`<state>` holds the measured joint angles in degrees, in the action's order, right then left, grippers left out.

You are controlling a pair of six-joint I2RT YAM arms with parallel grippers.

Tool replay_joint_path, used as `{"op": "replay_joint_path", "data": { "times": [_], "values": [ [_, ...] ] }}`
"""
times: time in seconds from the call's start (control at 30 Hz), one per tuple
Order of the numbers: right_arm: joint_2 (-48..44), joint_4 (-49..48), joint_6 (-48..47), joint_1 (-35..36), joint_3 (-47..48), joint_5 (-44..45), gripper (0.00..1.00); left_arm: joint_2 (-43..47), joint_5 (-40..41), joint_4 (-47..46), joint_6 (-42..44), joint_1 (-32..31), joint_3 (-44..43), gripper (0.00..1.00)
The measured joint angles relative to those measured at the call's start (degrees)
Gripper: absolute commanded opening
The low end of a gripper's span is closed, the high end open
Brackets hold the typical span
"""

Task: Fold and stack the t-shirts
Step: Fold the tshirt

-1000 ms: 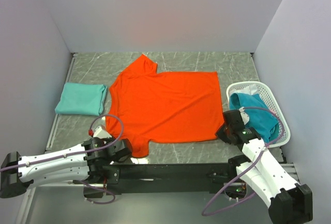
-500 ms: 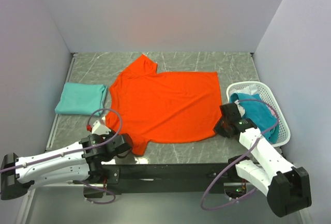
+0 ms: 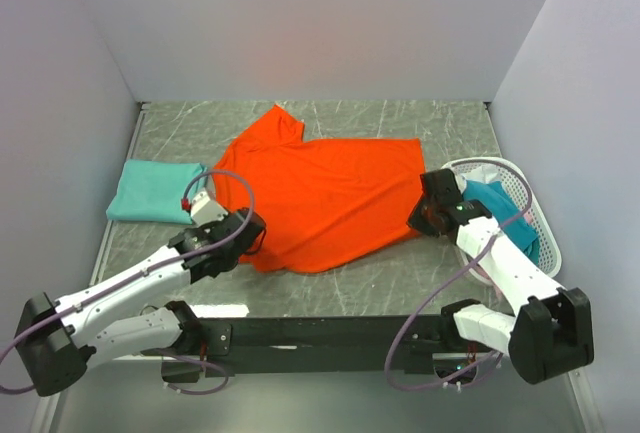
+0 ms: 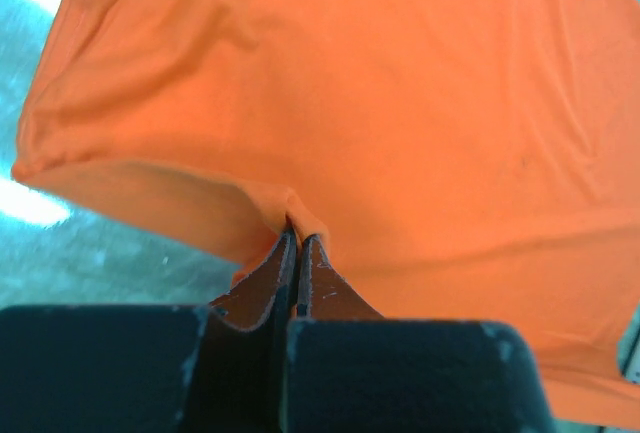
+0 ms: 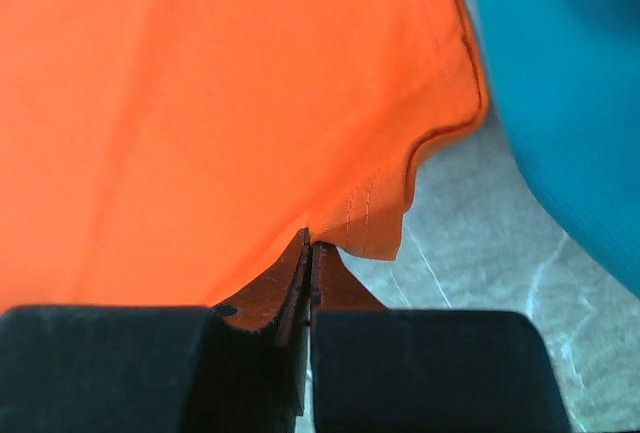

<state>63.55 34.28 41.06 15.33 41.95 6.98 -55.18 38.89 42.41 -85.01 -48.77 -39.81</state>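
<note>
The orange-red t-shirt (image 3: 320, 193) lies spread on the grey marbled table (image 3: 400, 283), between the two arms. Its near edge is lifted and drawn inward at both lower corners.

The left gripper (image 3: 252, 236) has its jaws pressed together on the shirt's near-left hem. In the left wrist view a small peak of orange cloth (image 4: 400, 103) rises right at the tips of the gripper (image 4: 297, 243). The rest of the shirt stretches away ahead of the gripper and to its right. A fold of hem hangs off to the left of the fingertips, over the pale table.

The right gripper (image 3: 418, 221) is likewise clamped on the shirt's near-right corner. In the right wrist view the stitched hem (image 5: 380, 213) curls up just ahead of the fingers (image 5: 292, 283). The orange cloth fills the space ahead and to the left.

To the right of that gripper, close by, sits a turquoise t-shirt (image 5: 560, 83), which the overhead view shows bundled in a white basket (image 3: 500, 162). Whether the orange corner touches the basket rim cannot be told from here.

A folded teal t-shirt (image 3: 157, 191) lies flat on the table, beyond the left gripper and off to its left. It is just beside the orange shirt's sleeve edge.
</note>
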Motion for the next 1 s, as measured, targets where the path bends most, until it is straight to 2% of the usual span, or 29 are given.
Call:
{"op": "replay_joint_path", "data": {
  "times": [0.4,1.0],
  "values": [
    [5.97,-0.26,-2.64,-1.53,7.02,0.09,0.0,-6.69,-3.98,-7.54,12.17,8.68,-4.52,0.01],
    [13.35,-0.24,-4.74,-4.15,13.44,-0.07,0.0,-13.33,-8.57,-14.91,22.18,18.25,-9.22,0.01]
  ]
}}
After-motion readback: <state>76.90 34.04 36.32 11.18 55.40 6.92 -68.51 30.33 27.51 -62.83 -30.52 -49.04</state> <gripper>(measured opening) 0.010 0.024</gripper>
